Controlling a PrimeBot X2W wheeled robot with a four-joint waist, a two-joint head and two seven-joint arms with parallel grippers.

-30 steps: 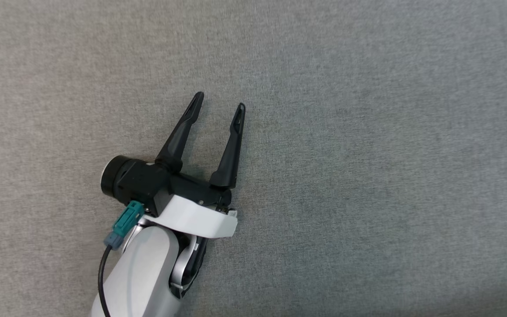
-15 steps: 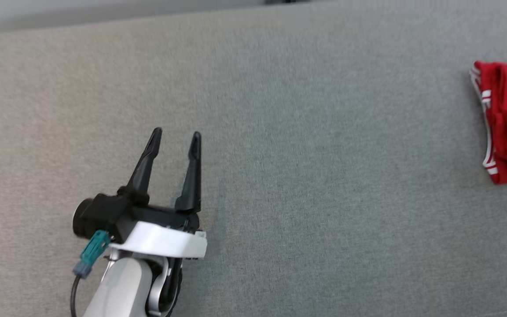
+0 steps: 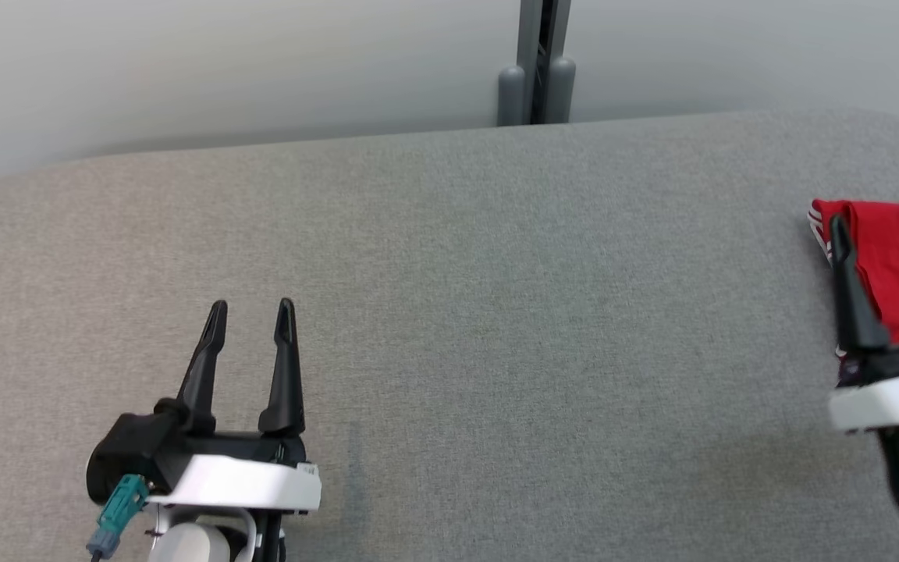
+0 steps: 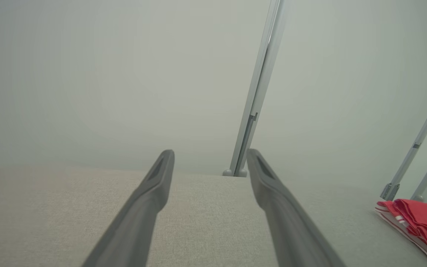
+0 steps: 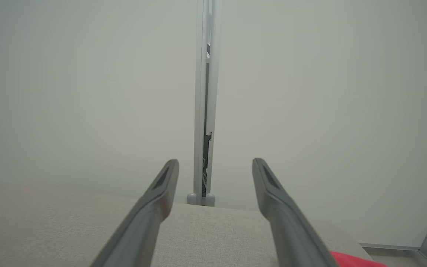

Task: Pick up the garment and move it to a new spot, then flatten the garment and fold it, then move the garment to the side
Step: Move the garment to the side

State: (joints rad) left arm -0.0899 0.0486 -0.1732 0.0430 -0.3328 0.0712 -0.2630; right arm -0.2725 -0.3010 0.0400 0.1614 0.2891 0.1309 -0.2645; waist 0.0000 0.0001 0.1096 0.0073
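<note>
One red garment (image 3: 883,265) with white striping along its edge lay folded at the far right of the grey surface (image 3: 496,273), cut off by the edge of the head view. We saw our right claw (image 3: 872,212) in front of it there. Its two dark fingers were spread wide and crossed the red cloth in that view, with nothing gripped between them. Through the right wrist camera that right claw (image 5: 215,161) stood open above the surface, and a sliver of the garment (image 5: 354,261) showed below one finger at the bottom edge. Our left claw (image 3: 252,304) was well apart from the garment, at the lower left over the grey fabric, its fingers likewise parted and empty. From the left wrist camera the garment (image 4: 419,218) sat at the lower right, near the surface's edge. Beyond the surface rose a pale wall (image 3: 223,62) and a grey metal post (image 3: 535,70).
</note>
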